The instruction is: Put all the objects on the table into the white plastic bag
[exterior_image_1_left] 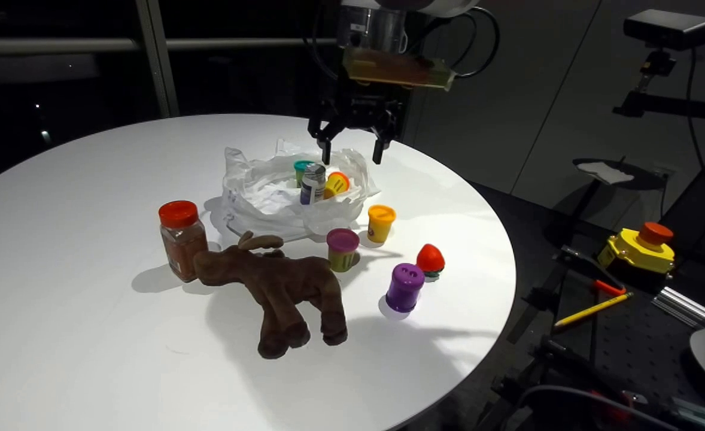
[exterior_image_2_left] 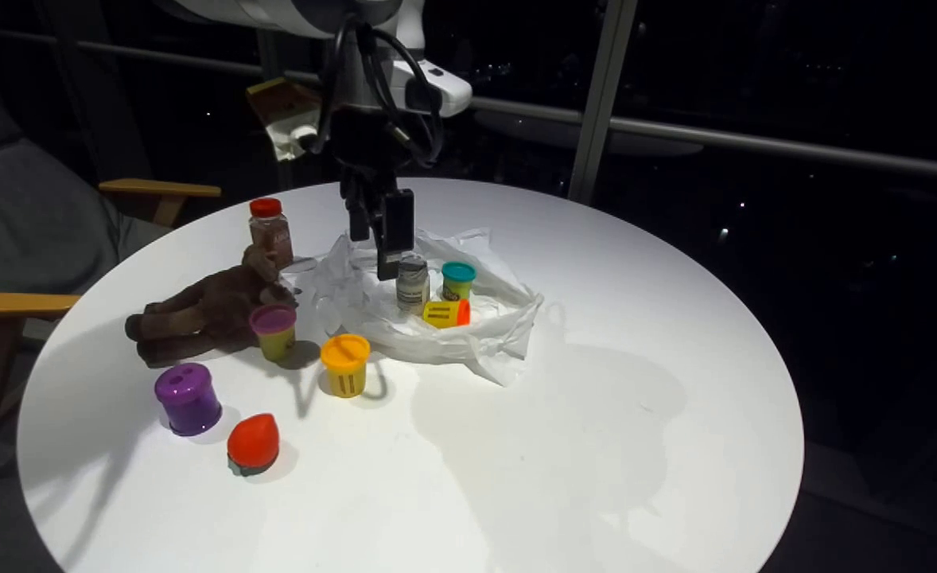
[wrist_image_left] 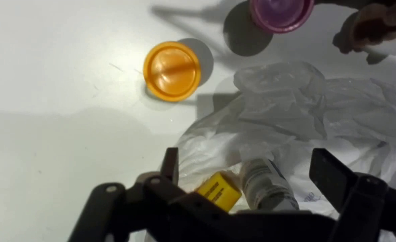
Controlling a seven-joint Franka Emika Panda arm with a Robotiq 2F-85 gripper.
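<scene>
My gripper hangs open above the white plastic bag, nothing between its fingers. Inside the bag are a grey-topped jar, a teal-lidded tub and a yellow tub tipped on its side. In the wrist view the jar lies below the gap between the jaws. Out on the white table are the brown plush toy, a red-lidded jar, a pink-lidded tub, an orange-lidded tub, a purple shaker and a red strawberry.
The plush toy lies close against the red-lidded jar. Beyond the table's edge, a chair with a wooden armrest stands in an exterior view. A dark platform holds a yellow box with a red button and a pencil.
</scene>
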